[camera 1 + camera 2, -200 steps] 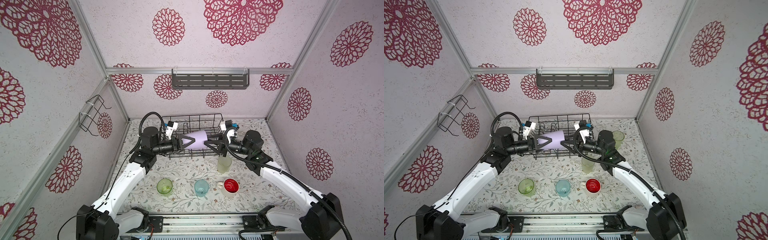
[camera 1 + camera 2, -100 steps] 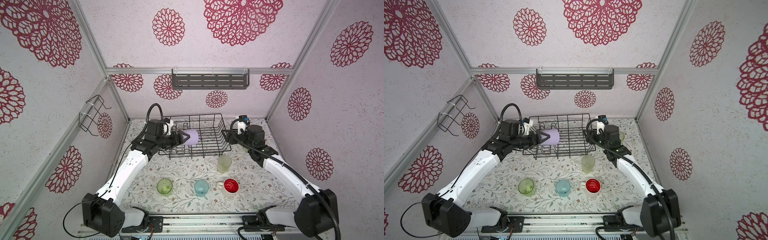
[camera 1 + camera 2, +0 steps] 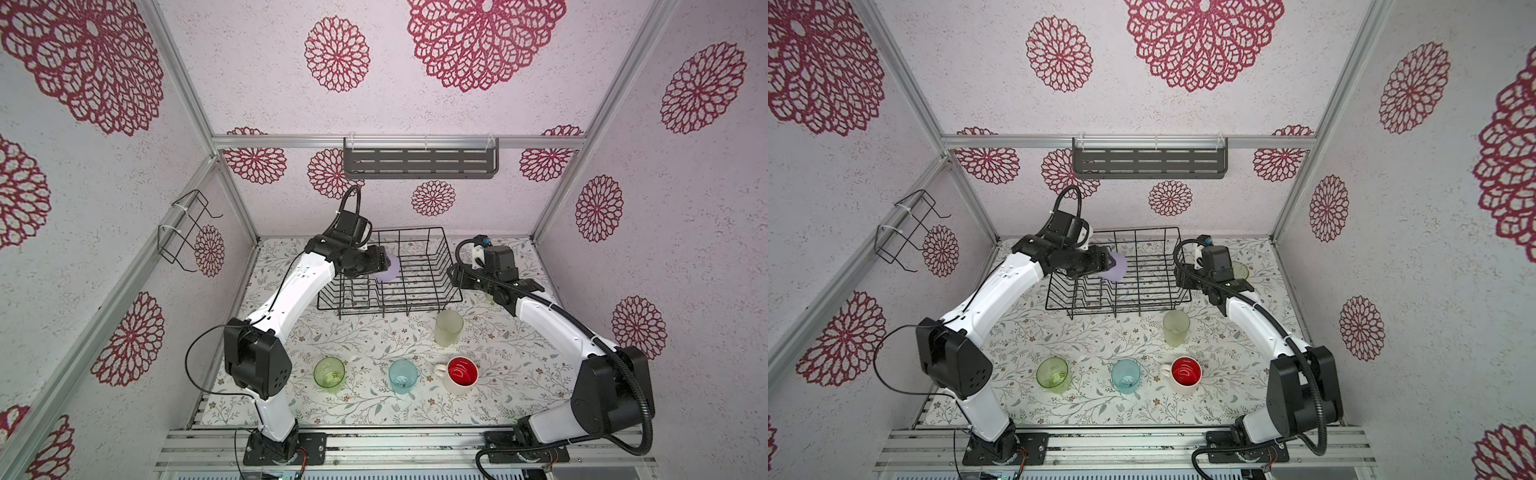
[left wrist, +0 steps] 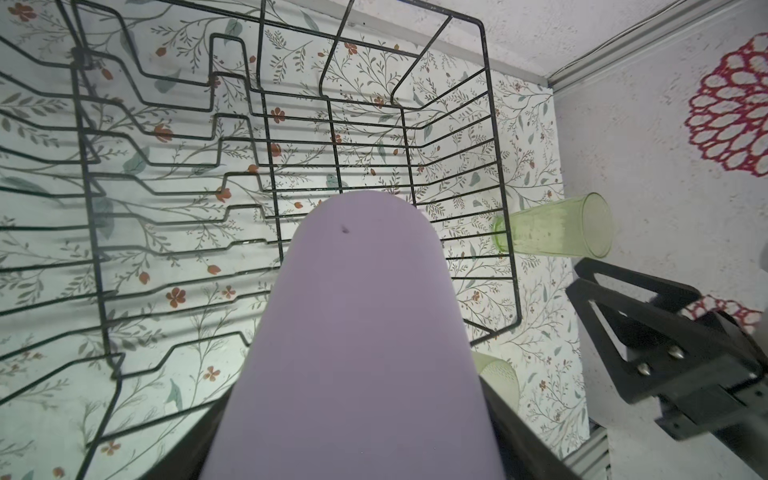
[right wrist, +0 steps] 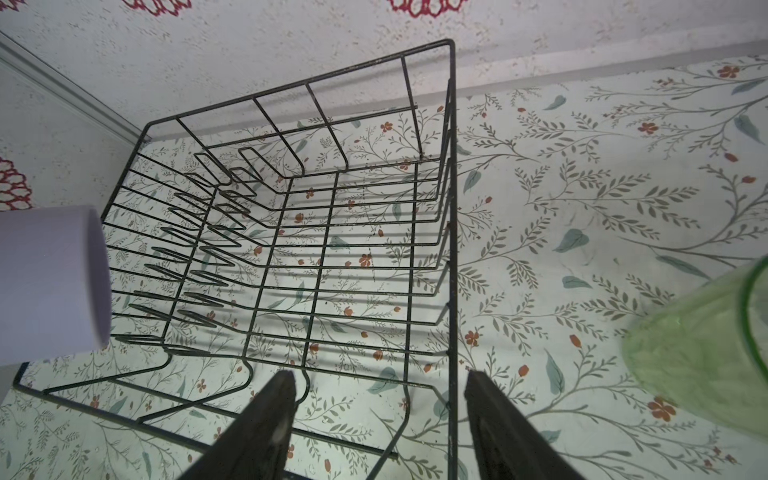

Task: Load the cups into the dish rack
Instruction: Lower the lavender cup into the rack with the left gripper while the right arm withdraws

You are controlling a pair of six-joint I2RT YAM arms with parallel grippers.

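My left gripper (image 3: 384, 266) is shut on the lilac tumbler (image 3: 393, 270) (image 4: 357, 332) and holds it on its side above the left part of the black wire dish rack (image 3: 415, 230) (image 3: 1142, 230). The right gripper (image 5: 378, 382) is open and empty at the rack's right edge (image 5: 451, 208). A clear-green glass (image 3: 1239, 270) (image 5: 706, 353) stands behind the right arm. On the table in front stand a frosted pale-green tumbler (image 3: 449, 328), another clear-green glass (image 3: 329, 374), a light-blue cup (image 3: 403, 376) and a cream mug with a red inside (image 3: 460, 375).
A grey slotted shelf (image 3: 419, 164) hangs on the back wall and a small black wire holder (image 3: 183, 232) on the left wall. The rack's upright dividers (image 5: 199, 249) fill its left half. Walls close in on three sides.
The right gripper let go of the lilac tumbler, opened and drew back to the right. The left gripper carried the tumbler down and back over the rack's left part.
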